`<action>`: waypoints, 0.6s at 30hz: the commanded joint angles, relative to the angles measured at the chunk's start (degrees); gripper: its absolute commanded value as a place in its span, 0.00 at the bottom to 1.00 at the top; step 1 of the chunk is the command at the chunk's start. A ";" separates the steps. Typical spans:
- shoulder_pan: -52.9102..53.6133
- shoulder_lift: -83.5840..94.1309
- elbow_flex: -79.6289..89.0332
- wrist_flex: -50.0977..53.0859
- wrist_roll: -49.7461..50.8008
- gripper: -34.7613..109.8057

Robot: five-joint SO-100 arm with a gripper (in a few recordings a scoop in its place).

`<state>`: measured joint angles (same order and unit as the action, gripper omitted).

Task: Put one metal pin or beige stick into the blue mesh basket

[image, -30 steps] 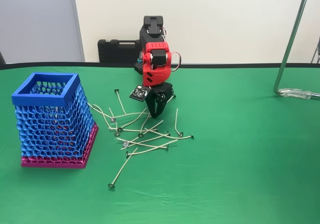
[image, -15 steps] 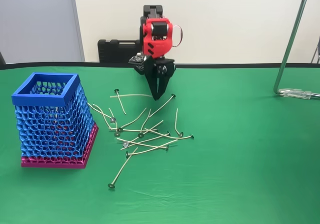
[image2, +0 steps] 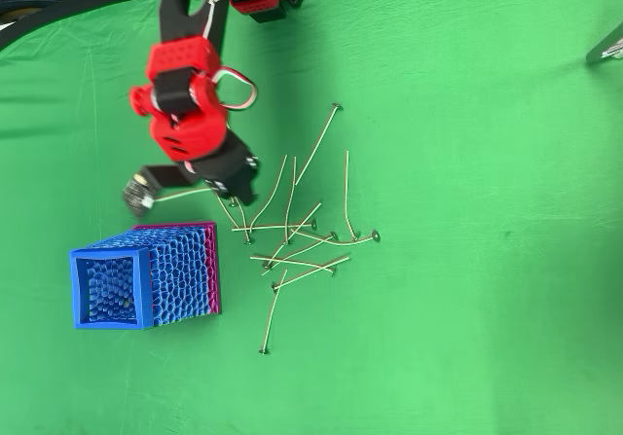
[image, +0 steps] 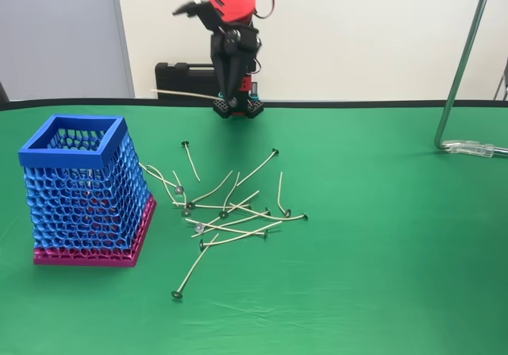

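Note:
My red and black gripper (image: 231,99) hangs high above the far side of the green table, fingers pointing down. It is shut on one beige pin (image: 186,94), which sticks out level to the left. From overhead the gripper (image2: 237,198) holds that pin (image2: 185,195) by the table's far edge, well right of the blue mesh basket. The basket (image: 79,188) (image2: 146,274) stands upright on its magenta base at the left. Several more pins (image: 230,208) (image2: 292,231) lie crossed in a loose pile on the cloth right of the basket.
A black case (image: 186,81) stands against the back wall behind the arm's base (image: 238,107). A metal stand pole (image: 464,61) rises at the right, its foot (image: 476,147) on the cloth. The right and front of the table lie open.
The gripper has risen from the pile with one pin in its fingers and swung up and slightly left. The other pins and the basket have stayed put.

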<state>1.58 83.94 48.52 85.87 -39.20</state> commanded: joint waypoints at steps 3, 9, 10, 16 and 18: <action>4.83 4.39 -7.56 0.26 1.32 0.25; 10.90 4.04 -15.21 -2.99 0.79 0.25; 11.95 3.69 -16.35 -3.78 0.79 0.25; 17.14 -0.26 -25.84 -7.56 0.00 0.25; 18.37 -2.11 -29.44 -8.61 -0.26 0.25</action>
<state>18.19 82.44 24.61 78.84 -39.02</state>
